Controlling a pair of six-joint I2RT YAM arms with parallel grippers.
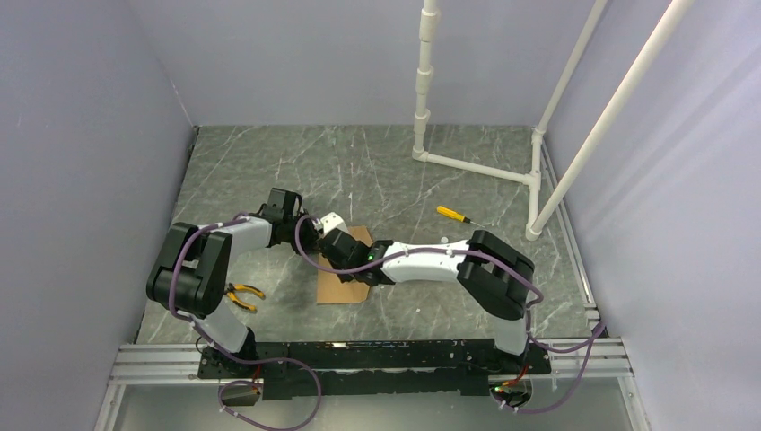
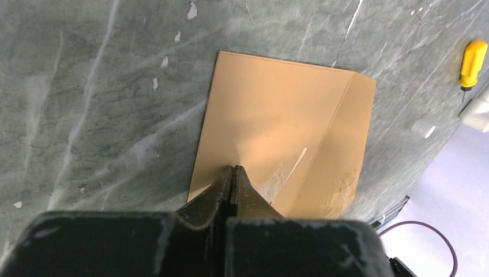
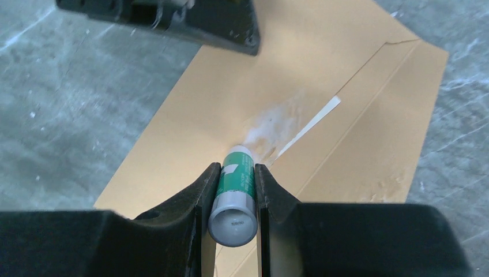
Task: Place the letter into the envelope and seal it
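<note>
The right gripper (image 3: 237, 170) is clamped on a green-and-white glue stick (image 3: 233, 193). The stick's tip meets the brown envelope (image 3: 346, 75) just ahead of the fingers, at the near end of a whitish glue smear (image 3: 277, 124). The left gripper (image 2: 232, 171) has its jaws pressed together with nothing between them. Its tip appears to rest on the envelope's face close to the edge nearest it, seemingly pinning the paper to the marbled table (image 2: 86, 86). The letter shows in no view; it is probably already inside, though that cannot be confirmed. The step in hand looks like spreading glue for the seal. To do it well, draw the stick in short, light strokes alongside the fold line that runs ahead and to the right of the right fingers. Let only the glue tip touch, not the casing, and have the left tip bear down so the envelope neither slides nor buckles. Only the right wrist view shows the stick; both wrist views show the smear and a thin white strip (image 3: 314, 118) beyond it. The left wrist view gives the envelope's far corners and a yellow screwdriver (image 2: 473, 57) well off to its right. Only the overhead view shows the pliers (image 1: 242, 294) near the left arm, and there both grippers cover the envelope's middle.
</note>
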